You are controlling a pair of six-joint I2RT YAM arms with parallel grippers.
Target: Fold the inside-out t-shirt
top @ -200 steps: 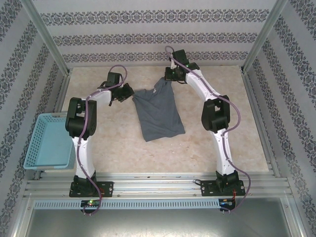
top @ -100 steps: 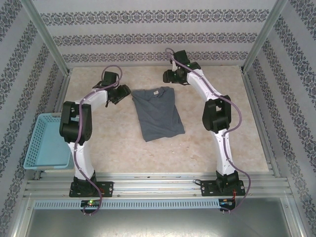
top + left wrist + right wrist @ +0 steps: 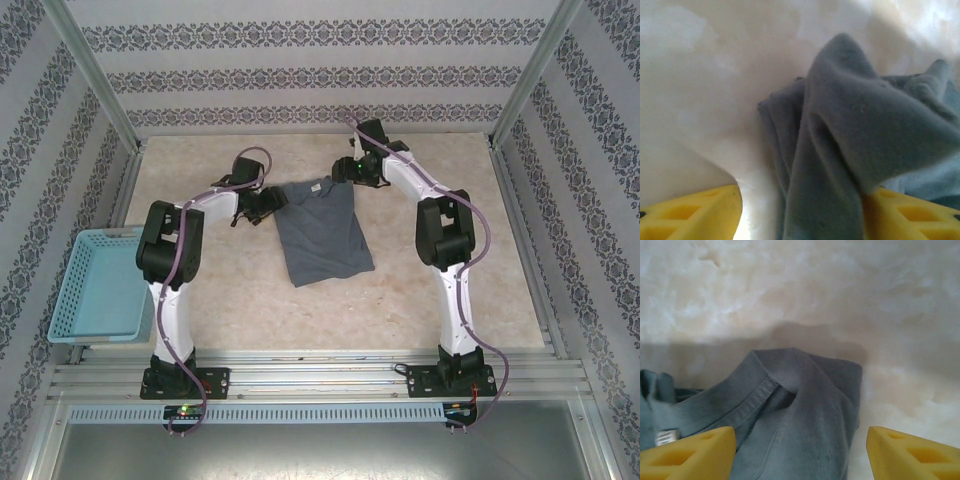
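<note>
The inside-out t-shirt [image 3: 322,232] lies folded into a broad dark-grey rectangle in the middle of the table, its pale neck label [image 3: 315,187] at the far edge. My left gripper [image 3: 268,203] is at the shirt's far left corner and stands open. In the left wrist view, bunched cloth [image 3: 850,130] rises between the yellow fingers [image 3: 690,215] and leans on the right one. My right gripper [image 3: 350,172] is at the far right corner, also open. In the right wrist view, the collar fold [image 3: 790,385] lies between its spread fingers [image 3: 912,452] and the label at the far left.
A light-blue mesh basket [image 3: 95,285] sits at the table's left edge, beside the left arm. Patterned walls and metal frame posts close in the back and sides. Bare beige tabletop [image 3: 450,300] surrounds the shirt.
Both grippers opened and let go of the shirt's far corners, and the lifted edge dropped flat. The arms drew off briefly, then came back low over the same corners.
</note>
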